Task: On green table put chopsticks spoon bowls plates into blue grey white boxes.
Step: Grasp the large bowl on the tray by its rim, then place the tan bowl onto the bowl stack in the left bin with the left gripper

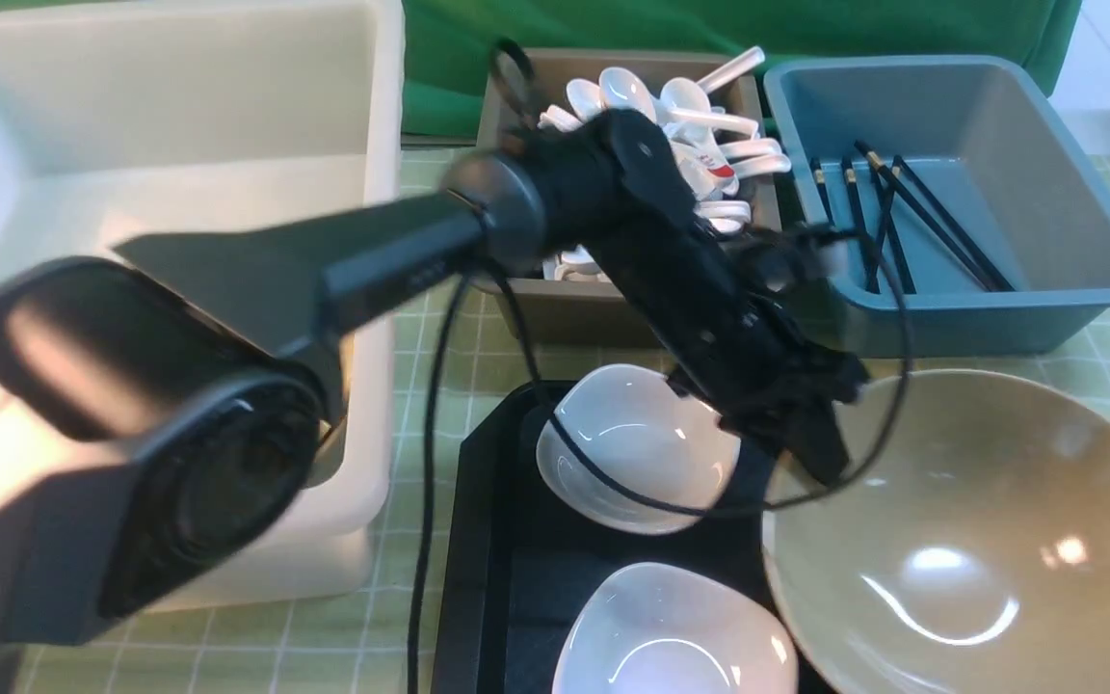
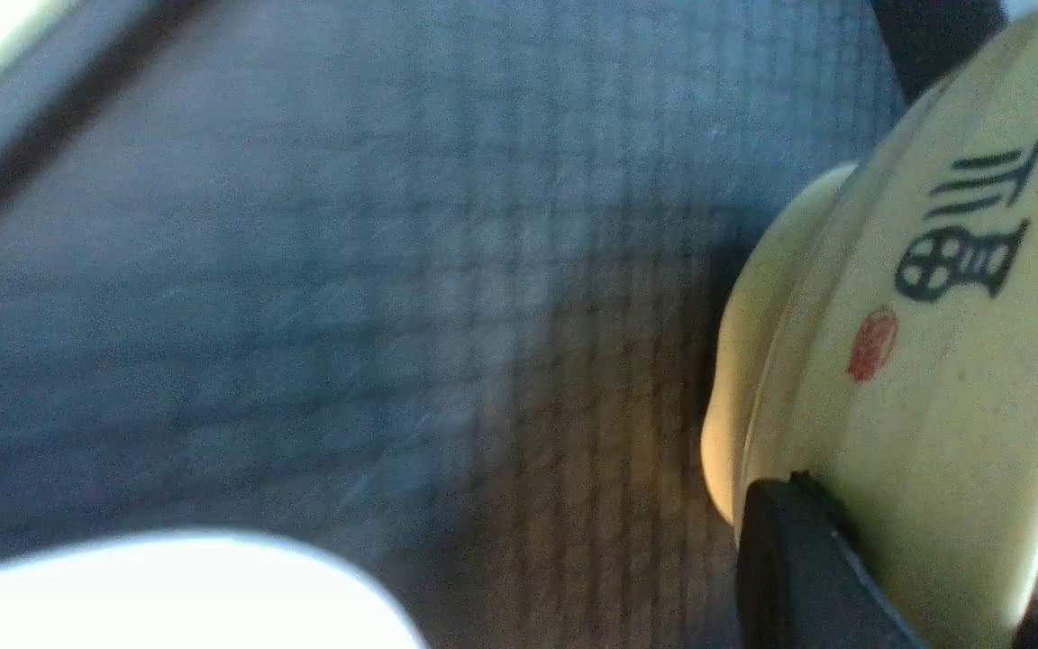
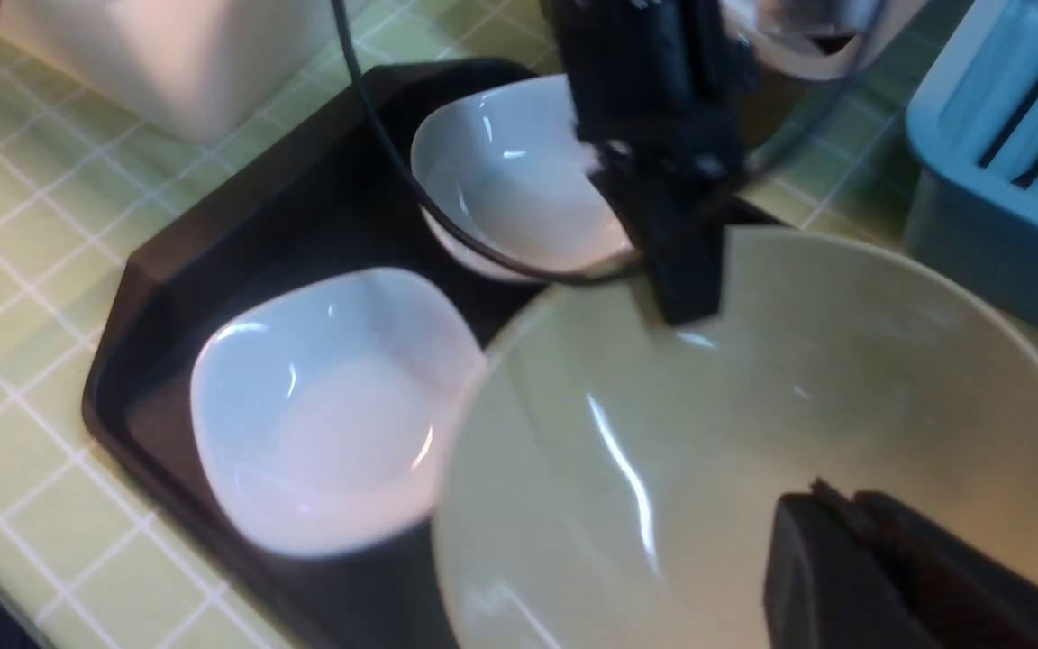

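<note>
1. The big tan plate (image 1: 979,520) is pinched at its edge by the left claw (image 1: 810,434); the claw is closed on it, with one finger on each side.
2. The right claw (image 3: 830,500) is shut, with its tips seen close together in front of the plate in the right wrist view.
3. Black marks and a red spot can be seen on the underside of the plate in the left wrist view.
4. Two white bowls, the far bowl (image 1: 637,458) and the near bowl (image 1: 675,636), are held by the black tray (image 1: 526,578), beside the plate.
5. Lots of white spoons (image 1: 700,125) are heaped in the grey box (image 1: 574,313).
6. Black chopsticks (image 1: 936,222) are kept in the blue box (image 1: 998,318), just beside the grey box.
7. The big white box (image 1: 377,289) is placed on the robot's left side of the tray.
8. The tabletop (image 1: 247,646) is covered in green and white squares.
9. The far bowl is partly hidden by a black cord (image 1: 603,472).
</note>
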You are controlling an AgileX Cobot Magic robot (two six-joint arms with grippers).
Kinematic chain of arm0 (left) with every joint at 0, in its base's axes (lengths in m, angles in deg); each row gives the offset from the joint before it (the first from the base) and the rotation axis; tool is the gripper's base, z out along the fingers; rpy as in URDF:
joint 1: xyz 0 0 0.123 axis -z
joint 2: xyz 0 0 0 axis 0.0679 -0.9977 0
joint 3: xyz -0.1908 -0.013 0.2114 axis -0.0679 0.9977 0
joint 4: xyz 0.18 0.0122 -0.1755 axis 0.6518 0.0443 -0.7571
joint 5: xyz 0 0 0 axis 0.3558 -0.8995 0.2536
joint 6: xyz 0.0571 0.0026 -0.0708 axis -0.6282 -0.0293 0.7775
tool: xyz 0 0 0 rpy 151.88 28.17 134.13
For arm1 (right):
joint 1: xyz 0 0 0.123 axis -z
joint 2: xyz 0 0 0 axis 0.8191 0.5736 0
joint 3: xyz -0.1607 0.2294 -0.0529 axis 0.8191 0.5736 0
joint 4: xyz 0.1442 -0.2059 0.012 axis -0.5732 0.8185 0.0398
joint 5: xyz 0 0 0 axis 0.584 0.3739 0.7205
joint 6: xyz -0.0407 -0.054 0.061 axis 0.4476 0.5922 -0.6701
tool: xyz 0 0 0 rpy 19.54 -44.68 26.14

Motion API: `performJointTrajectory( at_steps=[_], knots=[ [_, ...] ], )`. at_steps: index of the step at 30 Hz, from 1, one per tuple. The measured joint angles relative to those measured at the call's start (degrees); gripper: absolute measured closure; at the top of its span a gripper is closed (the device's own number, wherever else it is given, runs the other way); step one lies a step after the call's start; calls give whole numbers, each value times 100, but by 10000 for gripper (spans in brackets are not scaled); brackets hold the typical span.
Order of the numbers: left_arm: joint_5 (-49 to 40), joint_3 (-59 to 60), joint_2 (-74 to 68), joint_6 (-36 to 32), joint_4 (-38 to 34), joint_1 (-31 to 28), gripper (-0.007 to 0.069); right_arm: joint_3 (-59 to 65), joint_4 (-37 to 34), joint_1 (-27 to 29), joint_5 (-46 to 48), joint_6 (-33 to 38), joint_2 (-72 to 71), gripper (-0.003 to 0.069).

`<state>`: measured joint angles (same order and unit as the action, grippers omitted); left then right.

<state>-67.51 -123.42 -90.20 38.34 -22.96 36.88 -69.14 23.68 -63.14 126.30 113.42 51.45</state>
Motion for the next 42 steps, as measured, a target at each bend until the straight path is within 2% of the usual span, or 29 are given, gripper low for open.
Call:
performJointTrajectory(
  at_steps=[7,13,14,17,18,21,22,24,27,29,35,42],
  knots=[
    [31,3,995,163,-92,-875,608,-292,-316,0,74,159,308,621],
    [-30,398,2672,832,602,-2227,608,-1293,-512,0,79,456,1114,617],
    [-30,491,2734,842,624,-2278,608,-1293,-520,0,73,462,1138,617],
    [-55,1566,3809,832,596,-3248,608,-1513,-700,0,-10,501,1536,615],
    [-64,1639,3933,824,585,-3379,608,-1513,-713,0,-10,515,1536,615],
    [-191,2895,4834,777,252,-4541,608,-1541,-1040,0,-21,789,1906,613],
    [-192,3382,5213,772,117,-5140,608,-1541,-1266,0,-27,1027,2067,613],
    [-74,3935,5587,777,75,-5735,608,-1541,-1485,0,-40,1284,2262,612],
    [303,4487,5988,881,201,-6326,608,-1541,-1873,-47,-92,1635,2578,610],
    [590,4660,6108,1050,503,-6497,608,-1541,-1964,-217,-173,1764,2753,607],
    [748,4701,5949,1661,1353,-6514,608,-1541,-2039,-766,-202,2095,3063,600],
    [810,4707,5507,1881,1666,-6514,608,-1541,-2046,-896,-213,2170,3116,591]
  ],
)
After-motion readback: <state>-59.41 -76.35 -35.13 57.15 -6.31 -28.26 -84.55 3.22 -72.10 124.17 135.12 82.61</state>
